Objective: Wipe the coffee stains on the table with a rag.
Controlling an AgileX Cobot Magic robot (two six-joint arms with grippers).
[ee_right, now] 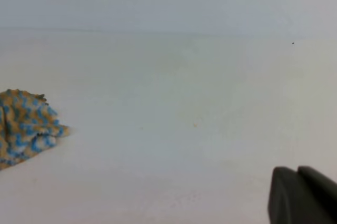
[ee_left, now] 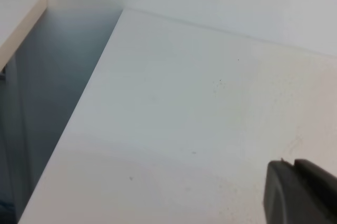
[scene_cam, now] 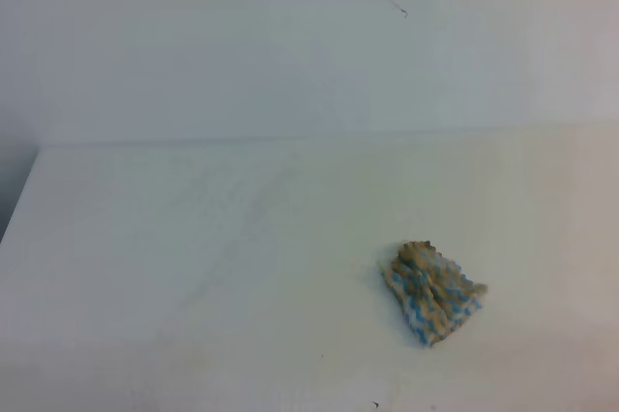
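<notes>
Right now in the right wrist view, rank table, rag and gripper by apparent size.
1. table, fills most of the frame.
2. and 3. rag and gripper: look alike in size. Both are cut off by the frame edge and the gripper sits nearest the camera, so no ranking.

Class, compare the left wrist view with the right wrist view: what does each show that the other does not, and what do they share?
Only the left wrist view shows the table's left edge and the dark gap beside it. Only the right wrist view shows the rag, crumpled and tan-soiled, lying free at far left. Both share bare white tabletop, the pale wall behind, and a dark gripper tip in the bottom right corner with jaws together.
</notes>
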